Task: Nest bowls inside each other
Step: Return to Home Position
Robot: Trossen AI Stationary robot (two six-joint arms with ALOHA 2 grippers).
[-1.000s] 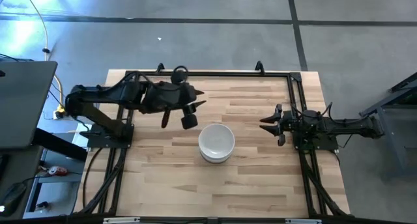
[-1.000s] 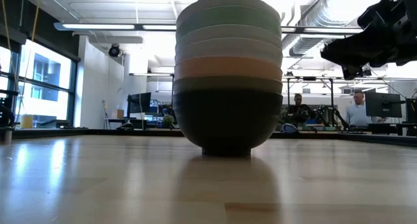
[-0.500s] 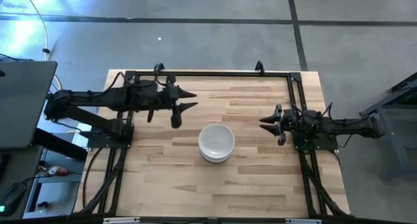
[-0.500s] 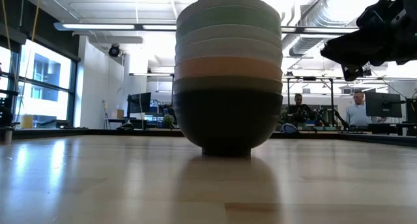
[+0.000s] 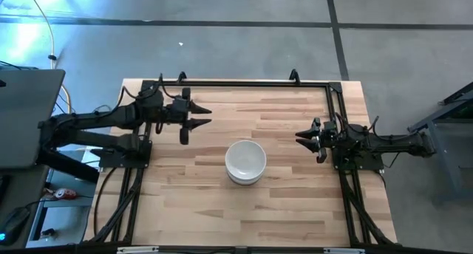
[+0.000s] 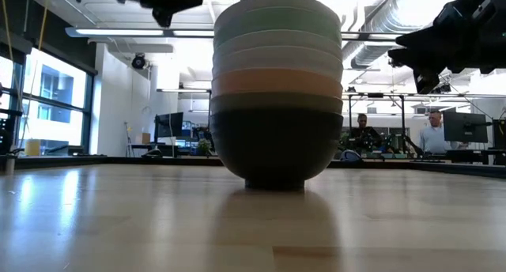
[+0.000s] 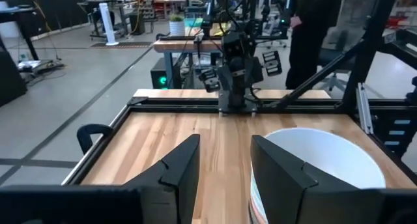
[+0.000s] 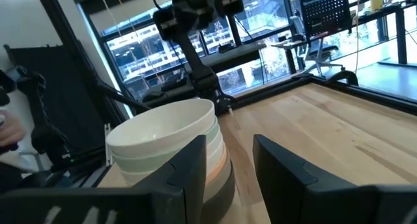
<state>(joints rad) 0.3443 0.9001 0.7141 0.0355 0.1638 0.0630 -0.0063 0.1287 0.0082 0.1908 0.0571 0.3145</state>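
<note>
We logged one nested stack of bowls (image 5: 245,162), white uppermost and black lowest, standing on the tabletop (image 5: 281,202). To the stack's left, well apart, we found the left gripper (image 5: 205,114), fingers spread and empty. To its right was the right gripper (image 5: 298,139), fingers likewise apart.

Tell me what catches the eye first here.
A tall stack of bowls stands in the middle of the table, a white bowl on top and a black bowl at the bottom. The left gripper and right gripper hang open and empty on either side of it.
</note>
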